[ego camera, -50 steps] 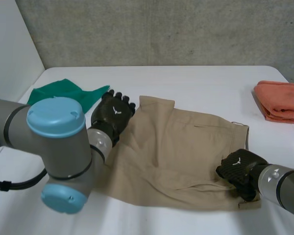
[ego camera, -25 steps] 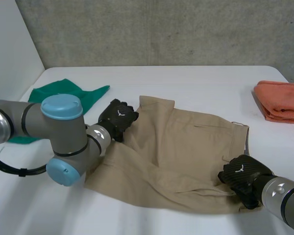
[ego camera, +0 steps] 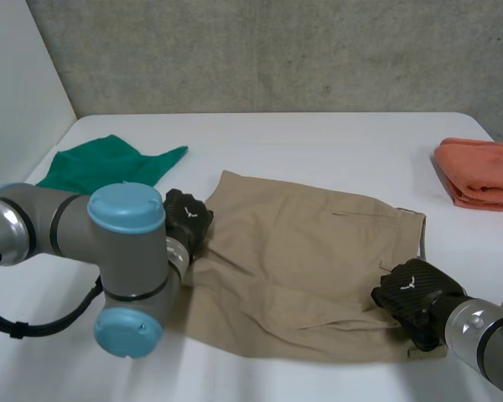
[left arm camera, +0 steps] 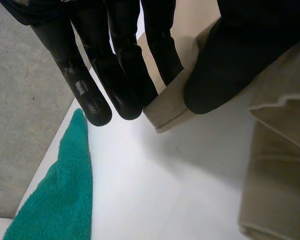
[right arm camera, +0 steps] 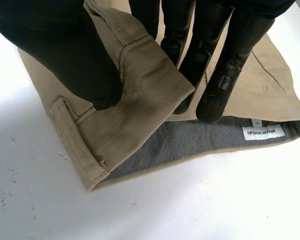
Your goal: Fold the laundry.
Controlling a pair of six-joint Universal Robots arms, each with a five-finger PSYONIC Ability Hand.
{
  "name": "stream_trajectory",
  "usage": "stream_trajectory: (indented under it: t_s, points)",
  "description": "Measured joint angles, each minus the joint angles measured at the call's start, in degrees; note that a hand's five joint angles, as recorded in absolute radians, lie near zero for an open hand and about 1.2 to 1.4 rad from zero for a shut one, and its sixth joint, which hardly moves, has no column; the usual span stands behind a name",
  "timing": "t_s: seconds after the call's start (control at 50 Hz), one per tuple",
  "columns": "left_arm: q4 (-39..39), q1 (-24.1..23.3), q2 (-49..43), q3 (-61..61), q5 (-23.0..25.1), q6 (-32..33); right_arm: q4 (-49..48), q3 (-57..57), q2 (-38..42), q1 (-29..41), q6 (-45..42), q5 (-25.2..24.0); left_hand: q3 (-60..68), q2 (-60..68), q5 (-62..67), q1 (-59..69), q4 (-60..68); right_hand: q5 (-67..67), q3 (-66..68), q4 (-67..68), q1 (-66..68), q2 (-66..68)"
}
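Beige shorts (ego camera: 310, 260) lie spread across the middle of the white table (ego camera: 335, 142). My left hand (ego camera: 187, 222) is at their left leg edge. In the left wrist view its fingers (left arm camera: 97, 75) and thumb pinch the hem corner of the shorts (left arm camera: 165, 107). My right hand (ego camera: 411, 293) is at the near right corner by the waistband. In the right wrist view its thumb (right arm camera: 65, 50) and fingers are shut on a lifted fold of the waistband (right arm camera: 140, 100), and the grey inner lining with a white label (right arm camera: 262, 132) shows beneath.
A green cloth (ego camera: 109, 163) lies at the far left of the table, close beyond my left fingertips (left arm camera: 60, 195). A folded orange towel (ego camera: 478, 172) sits at the right edge. A grey wall stands behind the table.
My left hand has drawn back toward me and closed on the shorts' left hem, tugging the far left corner leftward. The right hand has kept its grip in place.
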Motion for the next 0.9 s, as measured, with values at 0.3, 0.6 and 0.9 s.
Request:
stream_trajectory:
  t_s: [0.3, 0.6, 0.9]
  points:
    - [2.1, -0.4, 2.9, -1.9, -1.5, 2.8, -0.5, 0.5, 0.1, 0.3, 0.1, 0.0, -53.7, -54.0, -51.8, -51.2, -54.3, 0.0, 0.0, 0.0, 0.0, 0.0]
    - [-7.0, 0.3, 18.8, -10.0, 4.6, 1.8, -1.1, 0.9, 0.0, -0.3, 0.0, 0.0, -53.6, -53.1, -50.5, -50.9, -53.6, 0.0, 0.0, 0.0, 0.0, 0.0]
    - [-13.5, 0.5, 15.4, -11.8, 12.2, -7.1, -1.6, 0.7, 0.0, -0.2, 0.2, 0.1, -6.1, -5.3, -3.6, 0.8, -6.0, 0.0, 0.0, 0.0, 0.0, 0.0]
